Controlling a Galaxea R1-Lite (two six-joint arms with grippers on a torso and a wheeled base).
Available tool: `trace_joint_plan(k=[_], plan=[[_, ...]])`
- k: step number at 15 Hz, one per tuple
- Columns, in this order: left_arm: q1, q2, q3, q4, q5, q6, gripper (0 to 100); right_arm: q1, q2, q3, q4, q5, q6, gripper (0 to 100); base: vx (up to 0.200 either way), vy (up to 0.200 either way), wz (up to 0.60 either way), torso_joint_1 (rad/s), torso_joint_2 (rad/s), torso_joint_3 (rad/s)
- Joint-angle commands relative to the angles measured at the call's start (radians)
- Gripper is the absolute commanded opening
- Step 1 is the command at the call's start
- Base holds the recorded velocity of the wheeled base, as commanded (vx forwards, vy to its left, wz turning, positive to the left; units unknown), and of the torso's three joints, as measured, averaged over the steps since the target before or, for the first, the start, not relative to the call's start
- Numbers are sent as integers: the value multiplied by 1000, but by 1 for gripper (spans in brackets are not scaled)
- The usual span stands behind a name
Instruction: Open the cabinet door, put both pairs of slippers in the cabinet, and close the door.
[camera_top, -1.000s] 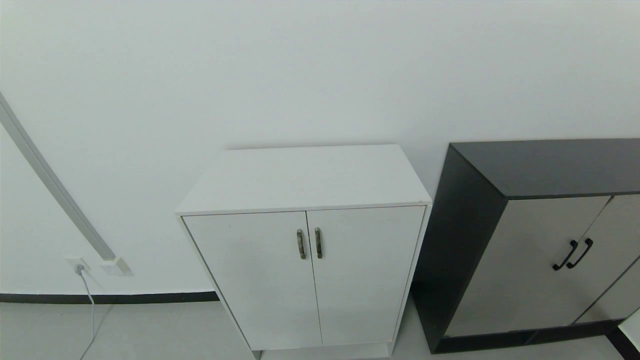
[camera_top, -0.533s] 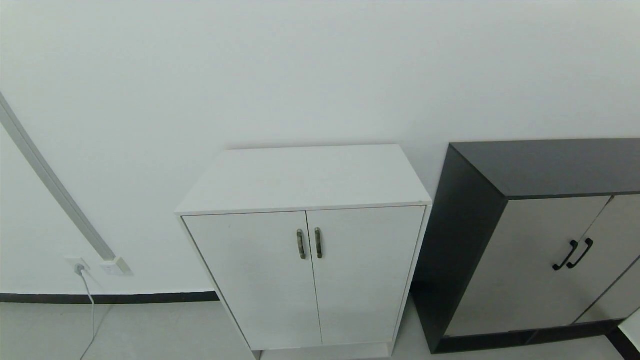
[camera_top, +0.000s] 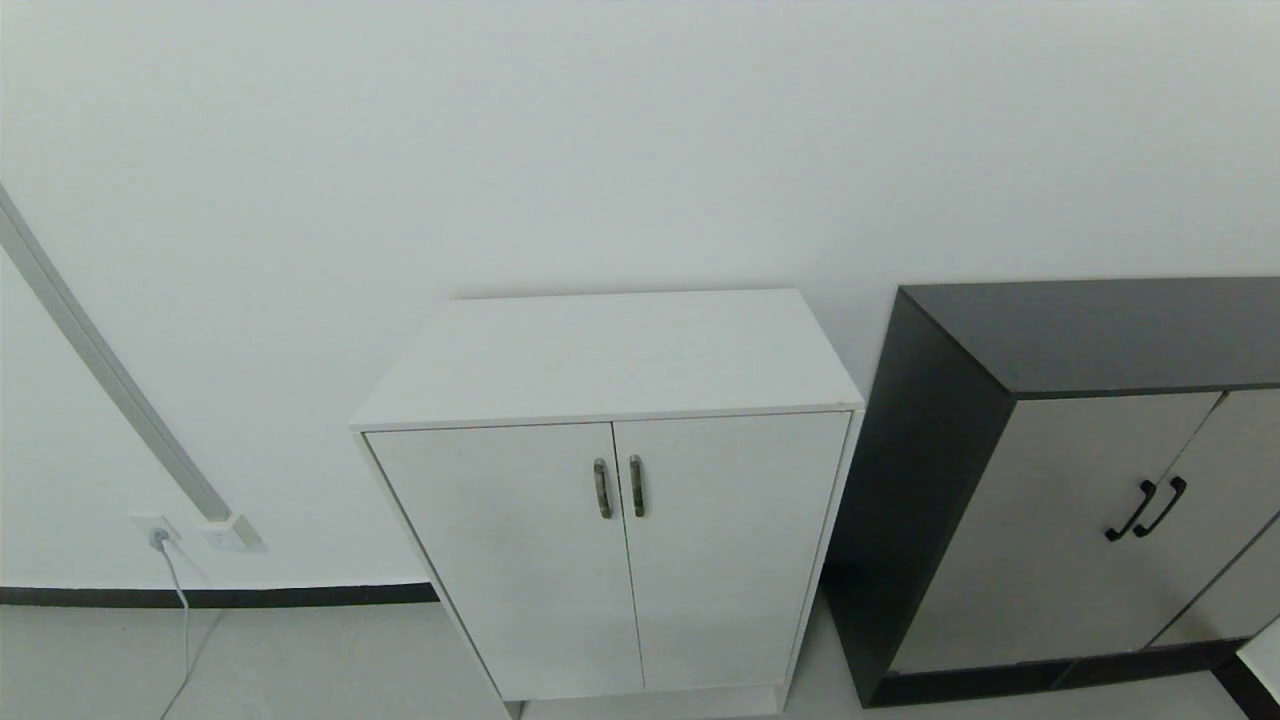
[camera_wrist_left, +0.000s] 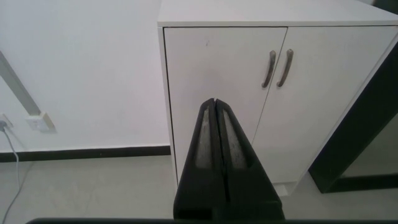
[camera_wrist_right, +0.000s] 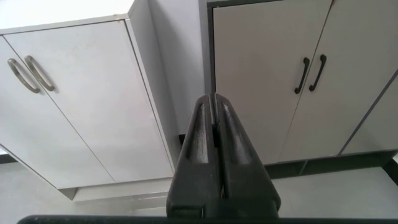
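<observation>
A white two-door cabinet (camera_top: 610, 480) stands against the wall with both doors closed. Its two metal handles (camera_top: 618, 487) sit side by side at the centre seam. In the left wrist view my left gripper (camera_wrist_left: 215, 106) is shut and empty, held some way in front of the left door (camera_wrist_left: 217, 93); the handles (camera_wrist_left: 277, 68) are off to one side. In the right wrist view my right gripper (camera_wrist_right: 214, 99) is shut and empty, facing the gap between the white cabinet (camera_wrist_right: 81, 99) and a darker one.
A black cabinet with grey doors and black handles (camera_top: 1146, 508) stands close to the right of the white one. A wall socket with a plugged cable (camera_top: 160, 540) and a slanted conduit (camera_top: 100, 370) are at the left. Grey floor (camera_top: 250, 660) lies in front.
</observation>
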Motion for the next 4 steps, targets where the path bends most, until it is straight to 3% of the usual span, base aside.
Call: trace_joint_plan(k=[1, 4], plan=[[0, 1, 0, 0, 0, -1, 0, 0, 1, 0, 0, 0, 0, 0, 0, 0, 0, 0, 0, 0], [0, 1, 0, 0, 0, -1, 0, 0, 1, 0, 1, -2, -2, 0, 0, 0, 0, 0, 0, 0]])
